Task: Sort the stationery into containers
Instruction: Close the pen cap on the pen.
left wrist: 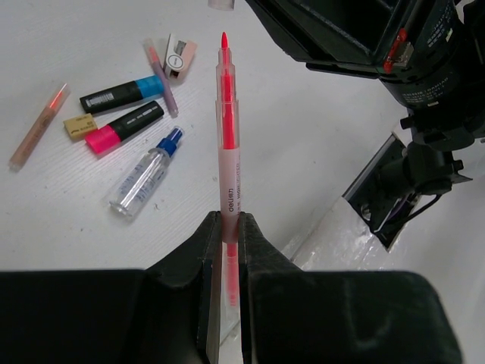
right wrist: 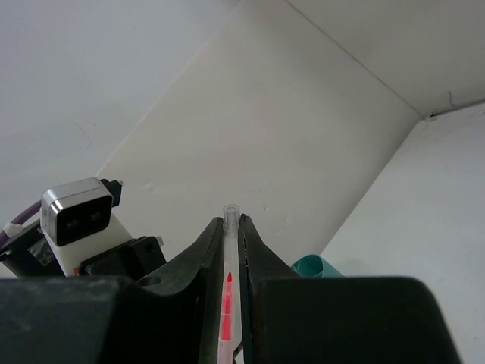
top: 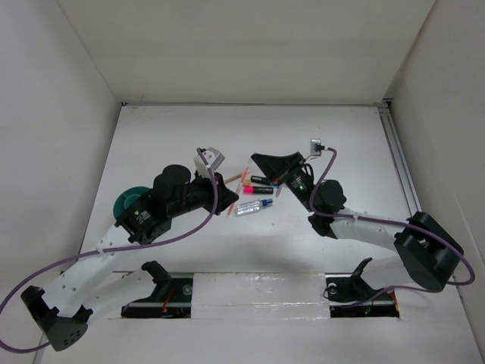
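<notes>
White table (top: 341, 136) under me, both arms reaching in toward the middle. The teal cup (top: 121, 203) sits well off to my left, half hidden behind my left arm and nowhere near the pile.

My left gripper (left wrist: 226, 220) is clamped tight on the red pen (left wrist: 227, 152). It is held by the lower barrel, up off the table, with the bare red tip pointing away at my other arm. My right gripper (right wrist: 231, 224) is pinched on a clear tube (right wrist: 230, 216), its open end poking out past the fingertips and a streak of red showing along it.

Loose stationery lies on the table beside the lifted pen:
- the black marker with the blue end (left wrist: 125, 92)
- the black marker with the pink end (left wrist: 125, 125), just beside it
- the clear blue-capped bottle (left wrist: 144, 178), nearer me
- a thin peach pencil (left wrist: 38, 125), at the far edge
- a small yellowish eraser (left wrist: 79, 125), touching the pink marker's end
</notes>
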Motion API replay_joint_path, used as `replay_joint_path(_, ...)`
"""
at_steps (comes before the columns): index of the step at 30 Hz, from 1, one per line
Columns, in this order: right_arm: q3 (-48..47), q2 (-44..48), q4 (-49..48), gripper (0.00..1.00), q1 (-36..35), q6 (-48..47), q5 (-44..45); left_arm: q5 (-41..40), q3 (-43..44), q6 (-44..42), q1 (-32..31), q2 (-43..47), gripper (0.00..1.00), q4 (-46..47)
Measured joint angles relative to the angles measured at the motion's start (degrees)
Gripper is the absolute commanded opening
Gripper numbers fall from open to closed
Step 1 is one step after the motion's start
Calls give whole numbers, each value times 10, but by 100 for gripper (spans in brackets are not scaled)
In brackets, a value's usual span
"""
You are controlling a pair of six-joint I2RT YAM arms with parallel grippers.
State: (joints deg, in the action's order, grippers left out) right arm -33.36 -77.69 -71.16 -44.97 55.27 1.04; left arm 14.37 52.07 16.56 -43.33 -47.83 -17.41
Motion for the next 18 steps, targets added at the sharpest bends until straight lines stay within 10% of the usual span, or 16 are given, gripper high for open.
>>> replay_joint_path(18, 1, -3, -1, 0, 0, 3, -11, -11, 0, 0, 0, 0, 0, 0)
